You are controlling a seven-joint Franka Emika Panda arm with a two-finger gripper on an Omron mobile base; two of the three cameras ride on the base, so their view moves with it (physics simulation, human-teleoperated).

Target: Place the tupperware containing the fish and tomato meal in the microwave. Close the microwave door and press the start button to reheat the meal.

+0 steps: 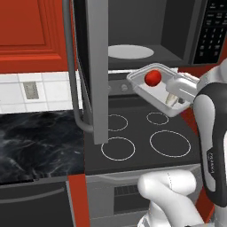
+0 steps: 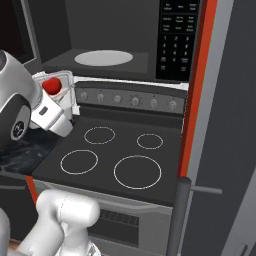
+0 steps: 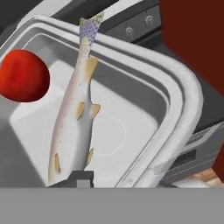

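My gripper (image 1: 170, 94) is shut on the near rim of the tupperware (image 1: 141, 87) and holds it tilted in the air above the stove's back burners. In the tray lie the red tomato (image 1: 153, 78) and the pale fish (image 3: 74, 113). The hand view shows the tomato (image 3: 22, 75) at the left, the fish along the middle, and the tray's rim (image 3: 175, 100). Just above and behind is the open microwave (image 1: 177, 48) with its white turntable plate (image 1: 131, 52) and keypad (image 1: 212, 35). The microwave door (image 1: 96, 71) stands swung open at the left, with its bar handle (image 1: 73, 75) on the outer side.
Below the tray is the black stove top (image 2: 120, 150) with several white burner rings and a row of knobs (image 2: 135, 100). A black marble counter (image 1: 35, 142) lies to the left, red cabinets (image 1: 31, 31) hang above it, and a tall grey, red-edged door (image 2: 225, 125) stands at the right.
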